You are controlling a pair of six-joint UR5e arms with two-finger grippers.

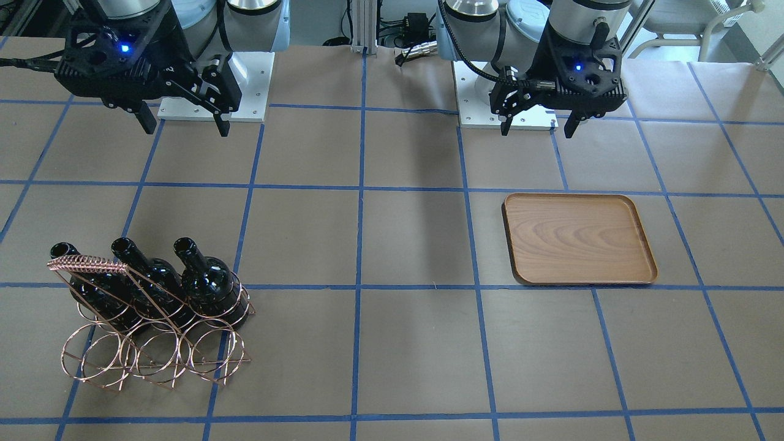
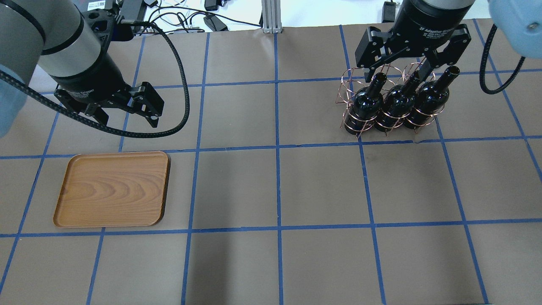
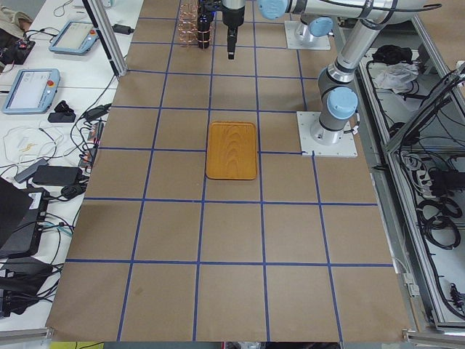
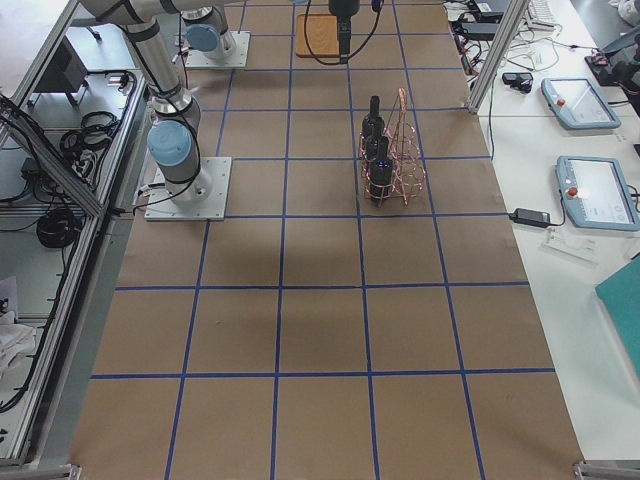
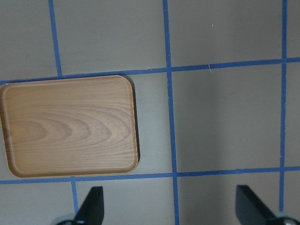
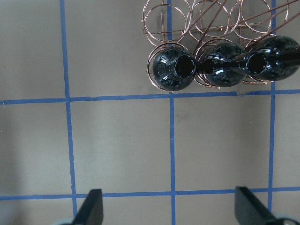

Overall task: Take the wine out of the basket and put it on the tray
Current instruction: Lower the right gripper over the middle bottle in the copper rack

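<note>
Black glass, three bottles of wine (image 2: 396,103) in a row, standing neck-up in the copper basket (image 1: 153,361) on the robot's right half of the table (image 2: 279,186). None is out yet, so this is the very first step: the reach. The right gripper (image 1: 185,125) hangs above the table just beside the row, on the robot's side of it, jaws spread wide with nothing between them. Its wrist view puts the bottle mouths up in the far corner, not between the fingers.

Over on the other side, the left gripper (image 1: 539,130) hovers near the tray (image 1: 579,239), spread as well and holding nothing. The tray is bare.

Next move, as I read it: slide the right gripper over one mouth, drop around the slim neck, pinch, then draw straight up until the body clears its ring.

Watch the wire! The coiled handle (image 1: 89,264) and its struts slant across the other two necks; the end bottle (image 1: 211,285), nearest the table's middle, looks freest. The necks stand close together, so spread fingers have little room between them.

A wide stretch of table separates basket from tray, a long carry, perhaps a hand-over. The tray's raised rim wants a lowering from above.
</note>
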